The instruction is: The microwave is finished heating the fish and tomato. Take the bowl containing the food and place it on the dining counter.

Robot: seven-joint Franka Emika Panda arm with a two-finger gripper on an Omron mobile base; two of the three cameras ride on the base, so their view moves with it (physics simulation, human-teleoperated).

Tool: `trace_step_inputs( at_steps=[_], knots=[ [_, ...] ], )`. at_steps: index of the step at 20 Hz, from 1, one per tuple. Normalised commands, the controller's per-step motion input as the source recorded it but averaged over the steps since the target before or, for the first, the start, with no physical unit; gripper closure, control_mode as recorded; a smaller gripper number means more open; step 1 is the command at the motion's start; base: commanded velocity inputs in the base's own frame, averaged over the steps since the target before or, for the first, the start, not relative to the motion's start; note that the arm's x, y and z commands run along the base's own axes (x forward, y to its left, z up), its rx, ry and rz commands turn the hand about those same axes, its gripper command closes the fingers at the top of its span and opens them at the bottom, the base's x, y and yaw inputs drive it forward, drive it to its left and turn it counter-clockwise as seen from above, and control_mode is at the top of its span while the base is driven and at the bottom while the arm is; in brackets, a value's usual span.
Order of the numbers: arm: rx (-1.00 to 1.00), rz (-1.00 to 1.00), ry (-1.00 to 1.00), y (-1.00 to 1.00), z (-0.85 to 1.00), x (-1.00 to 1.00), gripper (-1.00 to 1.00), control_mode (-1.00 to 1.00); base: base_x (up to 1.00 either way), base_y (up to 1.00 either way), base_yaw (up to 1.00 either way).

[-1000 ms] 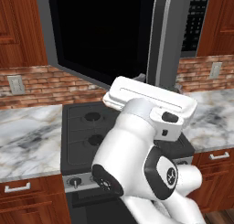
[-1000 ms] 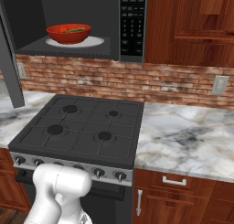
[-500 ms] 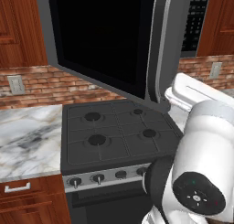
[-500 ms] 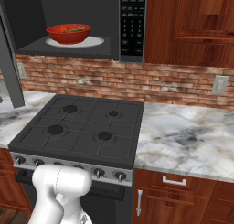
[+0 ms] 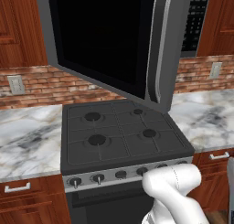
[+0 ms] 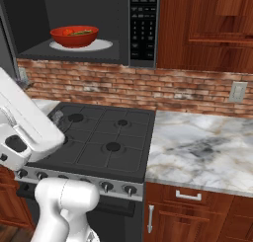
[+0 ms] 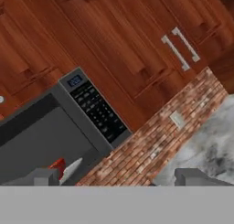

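Behind the swung door (image 5: 109, 40), bowl (image 6: 74, 36) in microwave (image 6: 84, 26)

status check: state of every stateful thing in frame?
microwave: door swung fully open, cavity exposed.
bowl: upright on the white plate inside the microwave, food in it, untouched.
gripper: jaws open, holding nothing, short of the cavity.
stove: burners bare, nothing lit.
drawer under the marble worktop: shut.
upper cabinets: shut.
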Motion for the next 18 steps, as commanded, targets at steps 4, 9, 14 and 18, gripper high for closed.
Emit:
trace_step_inputs(
  at_steps=[4, 9, 14, 18],
  knots=[
    [0.29, 0.57, 0.04, -0.52, -0.07, 0.42, -1.0, -1.0, 0.0, 0.0, 0.0],
    [0.34, 0.6, 0.24, -0.1, -0.24, 0.74, -1.0, -1.0, 0.0, 0.0, 0.0],
    [0.26, 0.56, 0.3, 0.2, -0.31, 1.0, -1.0, -1.0, 0.0, 0.0, 0.0],
    [0.09, 0.46, 0.24, 0.74, -0.2, 0.98, -1.0, -1.0, 0.0, 0.0, 0.0]
  ],
)
